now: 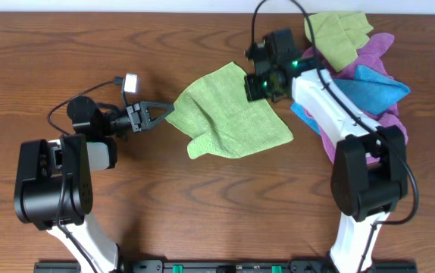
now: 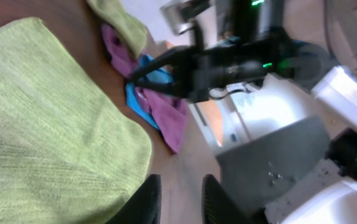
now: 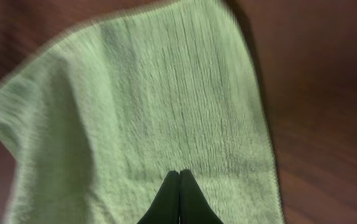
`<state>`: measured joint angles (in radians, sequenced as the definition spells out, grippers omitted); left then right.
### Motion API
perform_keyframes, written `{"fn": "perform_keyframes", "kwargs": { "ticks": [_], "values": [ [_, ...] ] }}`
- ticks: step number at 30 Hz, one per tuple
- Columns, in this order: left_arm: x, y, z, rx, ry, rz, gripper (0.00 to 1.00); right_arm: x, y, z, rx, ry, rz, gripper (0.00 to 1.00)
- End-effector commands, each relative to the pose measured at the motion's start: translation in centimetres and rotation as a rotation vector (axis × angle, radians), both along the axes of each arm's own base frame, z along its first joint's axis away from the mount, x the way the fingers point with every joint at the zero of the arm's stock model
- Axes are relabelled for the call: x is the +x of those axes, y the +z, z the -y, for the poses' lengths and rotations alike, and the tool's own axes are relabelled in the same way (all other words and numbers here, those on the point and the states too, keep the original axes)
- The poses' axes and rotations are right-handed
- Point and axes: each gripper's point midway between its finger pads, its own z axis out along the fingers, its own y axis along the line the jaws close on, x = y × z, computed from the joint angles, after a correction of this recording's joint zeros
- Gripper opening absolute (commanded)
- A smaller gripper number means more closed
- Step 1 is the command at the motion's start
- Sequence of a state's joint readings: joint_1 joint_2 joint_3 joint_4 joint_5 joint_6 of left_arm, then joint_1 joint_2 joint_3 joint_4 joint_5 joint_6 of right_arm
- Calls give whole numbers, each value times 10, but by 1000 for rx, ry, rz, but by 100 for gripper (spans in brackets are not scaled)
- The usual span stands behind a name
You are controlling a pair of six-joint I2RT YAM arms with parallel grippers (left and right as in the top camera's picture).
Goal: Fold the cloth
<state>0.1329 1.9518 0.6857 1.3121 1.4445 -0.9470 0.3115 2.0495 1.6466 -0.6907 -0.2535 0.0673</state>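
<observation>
The cloth, lime green and fuzzy, lies spread in the middle of the table with its lower left corner folded in. My left gripper sits at the cloth's left corner. In the left wrist view its jaws stand a little apart with bare wood between them, and the cloth lies just left of the left finger. My right gripper hangs over the cloth's upper right edge. In the right wrist view its tips are pressed together over the cloth, with nothing seen between them.
A heap of other cloths lies at the back right: an olive-green one, a purple one and a blue one. The right arm lies across that heap. The table's far edge runs just behind it.
</observation>
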Motion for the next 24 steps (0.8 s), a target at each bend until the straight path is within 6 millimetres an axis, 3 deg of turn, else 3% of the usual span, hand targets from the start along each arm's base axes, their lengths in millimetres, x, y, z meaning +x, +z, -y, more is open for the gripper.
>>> {"fn": "perform_keyframes", "kwargs": {
  "ticks": [1,5,8,12,16,20,24],
  "values": [
    [21,-8,-10,58,127,74,33,16,49,-1,20,21,101,1],
    [39,-29,-22,133,259,50,33,22,81,-3,30,26,150,1],
    [54,-31,-28,180,312,78,34,24,97,-2,29,26,165,1],
    [85,3,-24,204,295,200,32,25,114,-4,33,28,187,1],
    [117,31,-7,288,247,261,31,23,134,-4,23,28,205,1],
    [137,16,3,565,254,221,32,18,147,13,-68,-20,201,1],
    [141,1,-6,957,293,150,39,0,148,39,-190,-70,140,2]
  ]
}}
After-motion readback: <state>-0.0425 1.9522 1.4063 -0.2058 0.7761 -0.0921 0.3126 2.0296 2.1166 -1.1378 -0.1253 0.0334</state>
